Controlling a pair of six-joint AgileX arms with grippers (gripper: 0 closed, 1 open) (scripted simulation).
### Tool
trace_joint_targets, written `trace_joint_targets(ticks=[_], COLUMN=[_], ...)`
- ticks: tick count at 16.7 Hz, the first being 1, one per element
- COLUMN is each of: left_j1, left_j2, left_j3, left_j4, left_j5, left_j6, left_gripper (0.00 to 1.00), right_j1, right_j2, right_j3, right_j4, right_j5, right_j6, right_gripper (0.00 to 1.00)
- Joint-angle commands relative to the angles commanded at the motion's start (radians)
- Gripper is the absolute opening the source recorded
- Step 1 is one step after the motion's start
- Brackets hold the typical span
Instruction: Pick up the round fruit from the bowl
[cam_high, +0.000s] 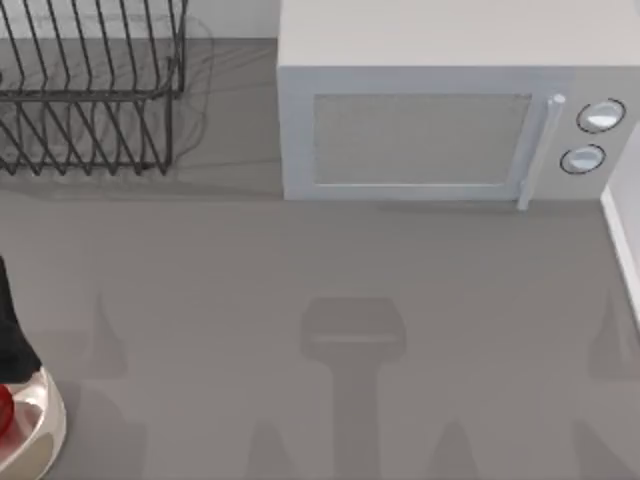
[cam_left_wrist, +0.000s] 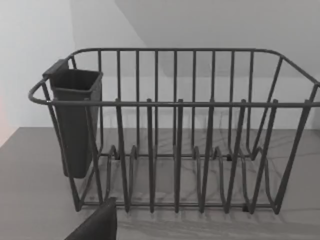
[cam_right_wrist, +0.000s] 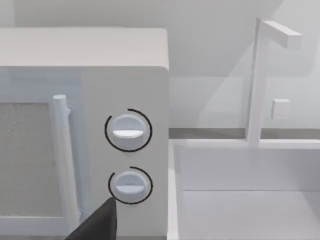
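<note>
Glossy red round fruit sat in cream glossy bowl, near-left table edge — dark left arm beside it, pincer state: cannot tell.

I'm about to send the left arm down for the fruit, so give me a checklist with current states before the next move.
1. Round fruit in bowl: ok; both sit at the table's near left edge, partly cut off in the top view.
2. Fruit free of cover: not ok; a dark arm part overlaps the bowl's far side.
3. Left pincer state: cannot tell.
4. Left wrist aimed at bowl: not ok; it faces the dish rack.
5. Right arm out of the way: ok; it faces the microwave.
</note>
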Motion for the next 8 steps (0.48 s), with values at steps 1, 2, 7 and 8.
trace_joint_targets(ticks=[1, 2, 7, 8], left_j1=[0.000, 0.000, 0.000, 0.001], left_j2=[0.000, 0.000, 0.001, 0.013], left_j3=[0.000, 0.000, 0.001, 0.011], left_j4=[0.000, 0.000, -0.001, -0.012], left_j5=[0.000, 0.000, 0.000, 0.000], left_j6=[0.000, 0.000, 0.000, 0.002], left_gripper=[1.00, 1.00, 1.00, 1.00], right_j1=[0.000, 0.000, 0.000, 0.000], right_j2=[0.000, 0.000, 0.000, 0.000], right_j3=[0.000, 0.000, 0.000, 0.000], right_j4=[0.000, 0.000, 0.000, 0.000], right_j5=[0.000, 0.000, 0.000, 0.000], right_j6=[0.000, 0.000, 0.000, 0.000], right_gripper=[1.00, 1.00, 1.00, 1.00])
